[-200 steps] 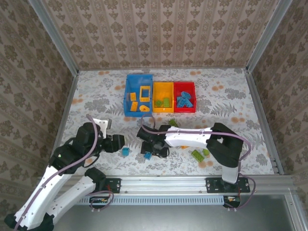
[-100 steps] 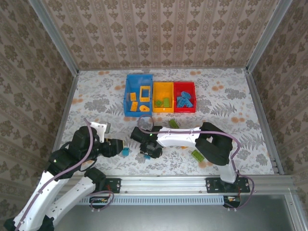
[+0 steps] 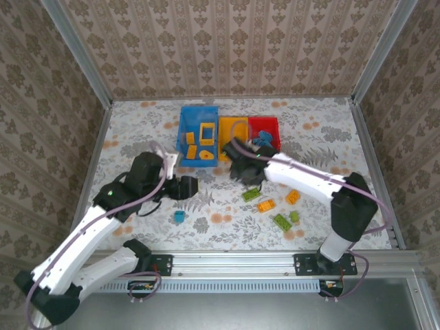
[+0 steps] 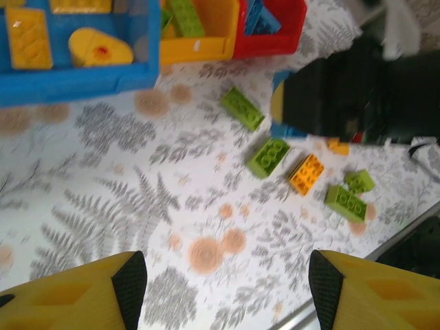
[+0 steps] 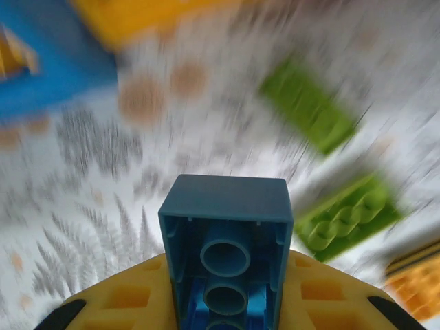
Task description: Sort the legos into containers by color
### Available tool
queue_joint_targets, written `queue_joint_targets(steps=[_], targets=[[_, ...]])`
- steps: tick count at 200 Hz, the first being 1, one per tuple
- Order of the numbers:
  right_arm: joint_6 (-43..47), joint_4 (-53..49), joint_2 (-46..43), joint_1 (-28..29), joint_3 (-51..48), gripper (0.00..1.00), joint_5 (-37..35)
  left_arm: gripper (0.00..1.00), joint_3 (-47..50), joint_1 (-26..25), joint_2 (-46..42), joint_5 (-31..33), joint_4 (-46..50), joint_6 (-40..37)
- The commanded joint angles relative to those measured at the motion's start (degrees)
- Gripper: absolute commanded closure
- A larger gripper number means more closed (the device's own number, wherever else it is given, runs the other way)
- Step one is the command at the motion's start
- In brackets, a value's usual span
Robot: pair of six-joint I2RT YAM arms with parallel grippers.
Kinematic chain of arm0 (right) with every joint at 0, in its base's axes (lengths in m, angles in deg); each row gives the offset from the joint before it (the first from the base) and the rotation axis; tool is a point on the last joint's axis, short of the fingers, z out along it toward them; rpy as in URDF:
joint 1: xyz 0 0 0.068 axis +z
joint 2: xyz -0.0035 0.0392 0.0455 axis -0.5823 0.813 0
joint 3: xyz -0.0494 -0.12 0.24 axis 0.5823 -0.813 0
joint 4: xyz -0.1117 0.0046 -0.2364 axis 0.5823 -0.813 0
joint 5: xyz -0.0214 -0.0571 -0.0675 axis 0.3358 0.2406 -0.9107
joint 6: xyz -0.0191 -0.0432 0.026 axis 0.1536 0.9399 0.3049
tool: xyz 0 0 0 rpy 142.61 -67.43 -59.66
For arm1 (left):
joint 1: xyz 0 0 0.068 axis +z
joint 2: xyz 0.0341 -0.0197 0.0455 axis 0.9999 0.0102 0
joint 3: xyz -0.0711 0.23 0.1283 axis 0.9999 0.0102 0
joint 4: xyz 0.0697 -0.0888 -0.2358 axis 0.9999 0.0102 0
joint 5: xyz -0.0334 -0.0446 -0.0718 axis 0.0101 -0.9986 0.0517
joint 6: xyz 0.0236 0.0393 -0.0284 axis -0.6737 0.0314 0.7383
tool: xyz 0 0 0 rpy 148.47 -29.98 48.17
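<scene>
the right pincer (image 3: 242, 168), open low over the near worktop (image 3: 137, 137) a second ago, is clamping a blue lego (image 5: 223, 206) and carrying it near the red bin (image 3: 264, 120), where the blues are going; the brick is showing its hollow, tubed underside. the left pincer (image 4: 223, 282) is hanging open

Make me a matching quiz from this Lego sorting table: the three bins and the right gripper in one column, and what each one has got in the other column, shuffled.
Column one:
1. blue bin
2. orange-yellow bin
3. red bin
4. right gripper

Column two:
A. a green brick inside
B. shut on a single blue brick
C. orange bricks inside
D. loose blue bricks inside

Pairs: 1-C, 2-A, 3-D, 4-B
</scene>
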Motion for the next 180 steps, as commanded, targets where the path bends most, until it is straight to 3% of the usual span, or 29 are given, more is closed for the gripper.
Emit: queue_joint_targets(steps=[1, 47, 90, 147, 180], targets=[[17.72, -2.9, 1.8, -7.69, 3.51, 0.79, -2.82, 0.34, -4.5, -1.53, 6.27, 0.01, -9.43, -0.51], [32.42, -4.09, 16.13, -18.99, 19.69, 0.79, -1.72, 0.34, -13.34, -3.84, 21.29, 1.85, -14.94, -1.36], [33.97, -12.58, 30.7, -23.91, 37.39, 0.78, -3.03, 0.34, -18.82, -4.68, 28.89, 2.49, -15.69, -2.32], [34.27, -16.23, 35.82, -24.4, 46.33, 0.44, -2.71, 0.34, -19.32, -4.22, 31.06, 3.06, -13.63, -2.21], [34.1, -16.09, 31.64, -23.61, 46.02, 0.39, -3.27, 0.33, -18.08, -3.7, 29.91, 4.07, -11.41, -1.73]])
